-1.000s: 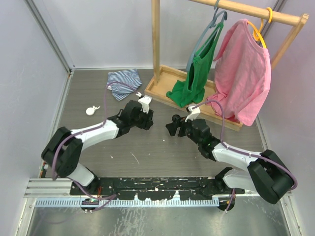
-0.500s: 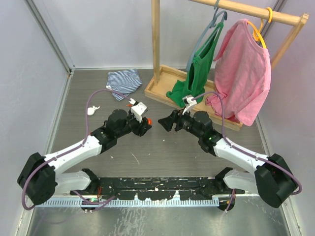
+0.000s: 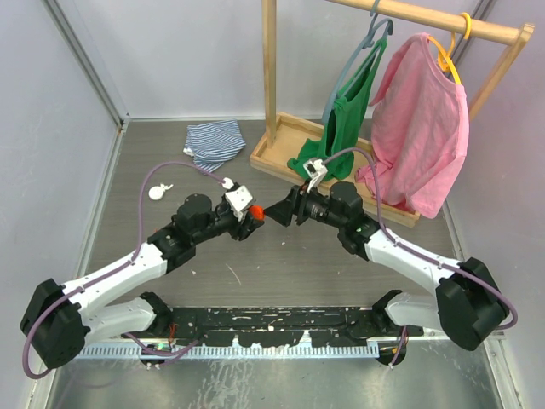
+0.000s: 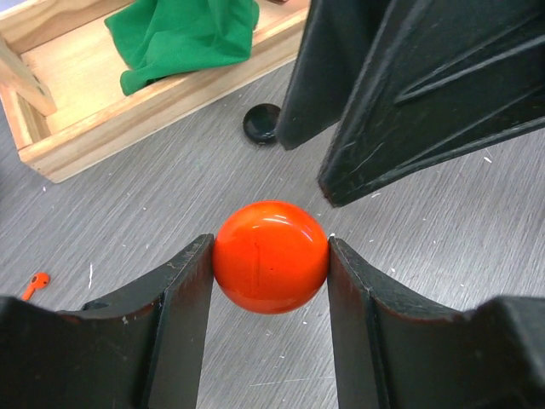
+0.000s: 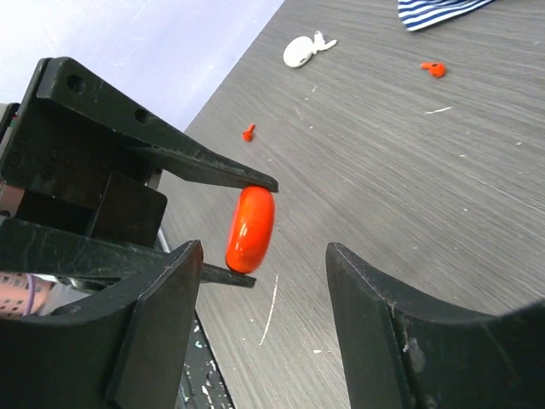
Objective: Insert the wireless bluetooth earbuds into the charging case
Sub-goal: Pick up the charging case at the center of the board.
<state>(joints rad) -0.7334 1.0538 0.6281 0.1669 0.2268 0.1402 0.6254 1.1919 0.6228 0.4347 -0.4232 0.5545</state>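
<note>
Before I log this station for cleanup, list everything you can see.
orange case: one, orange, clamped in left end effector
orange earbuds: two, orange, loose on table
white case: one, white, far left
striped cloth: one, blue-white, far side
wooden rack: one, tan, far right
green garment: one, green, on wooden rack
pink garment: one, pink, on wooden rack
black disc: one, black, beside wooden rack
left end effector: one, black, shut on orange case
right end effector: one, black, open, facing orange case

Orange earbud (image 4: 35, 284) tiny, shape unclear; striped cloth (image 5: 438, 10) cropped.
</note>
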